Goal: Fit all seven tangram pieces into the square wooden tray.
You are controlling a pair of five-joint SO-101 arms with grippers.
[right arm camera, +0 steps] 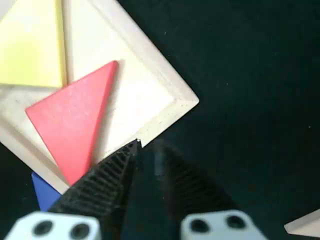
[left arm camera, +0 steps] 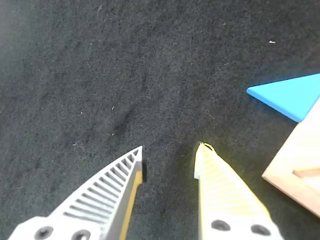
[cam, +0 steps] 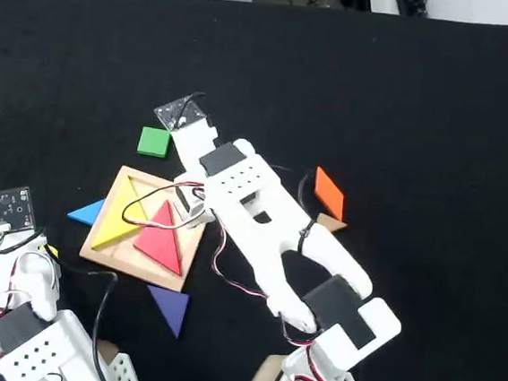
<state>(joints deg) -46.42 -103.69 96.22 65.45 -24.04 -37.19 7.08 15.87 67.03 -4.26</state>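
Observation:
The square wooden tray point(cam: 134, 272) lies left of centre with a yellow triangle point(cam: 124, 214) and a red triangle point(cam: 163, 243) inside. My right gripper point(cam: 183, 204) hangs over the tray's far right rim. In the right wrist view its black fingertips point(right arm camera: 147, 147) are nearly together with nothing between them, just off the tray's rim point(right arm camera: 170, 90) beside the red triangle point(right arm camera: 70, 125). My left gripper point(left arm camera: 171, 152) is open above bare cloth, near a light blue triangle point(left arm camera: 295, 95) that lies against the tray point(left arm camera: 295, 165).
Loose on the black cloth are a green square point(cam: 153, 141) beyond the tray, an orange parallelogram point(cam: 329, 193) and a tan piece point(cam: 330, 222) to the right, and a dark blue triangle point(cam: 171, 307) in front. The right arm spans the middle.

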